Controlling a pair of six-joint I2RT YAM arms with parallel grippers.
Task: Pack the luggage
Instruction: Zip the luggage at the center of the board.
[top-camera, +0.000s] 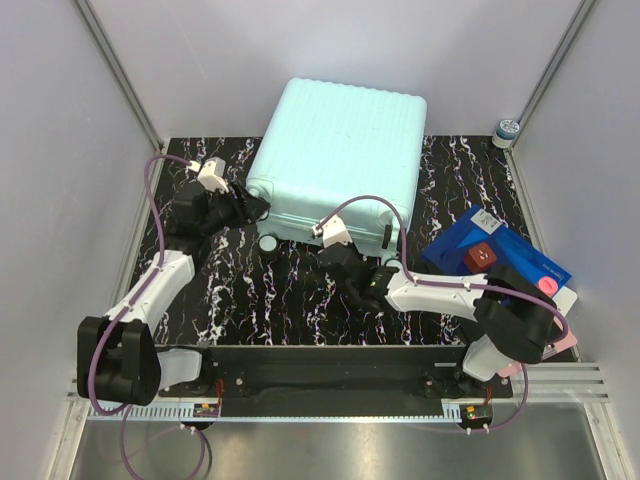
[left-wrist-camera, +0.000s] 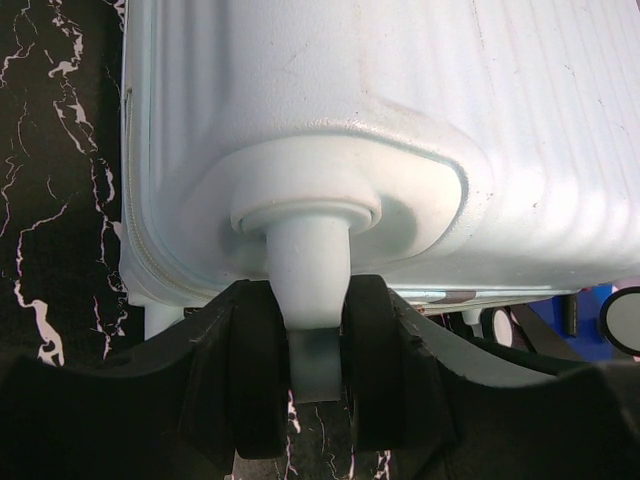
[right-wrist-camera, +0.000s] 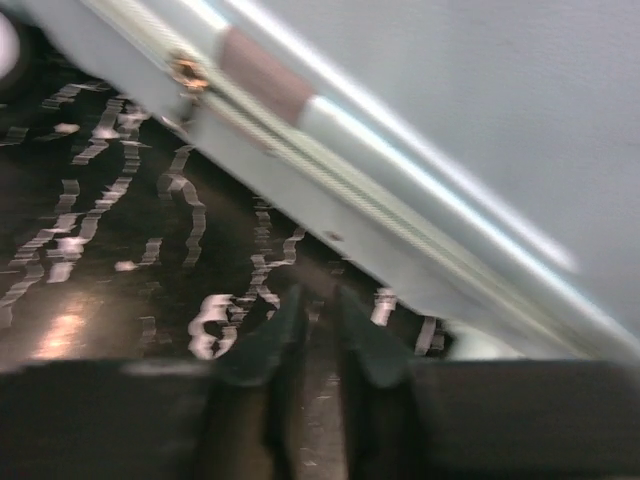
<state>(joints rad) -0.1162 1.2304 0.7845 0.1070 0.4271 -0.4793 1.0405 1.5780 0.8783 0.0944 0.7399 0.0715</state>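
While left claw (left-wrist-camera: 316, 335) grips wheel stem (left-wrist-camera: 308, 265), luggage (left-wrist-camera: 420, 110) lies closed.

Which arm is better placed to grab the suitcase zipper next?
Probably right: the right hand hangs beside the zipper pull on the luggage, nothing between its fingers, while the left hand is clamped on a wheel stem.
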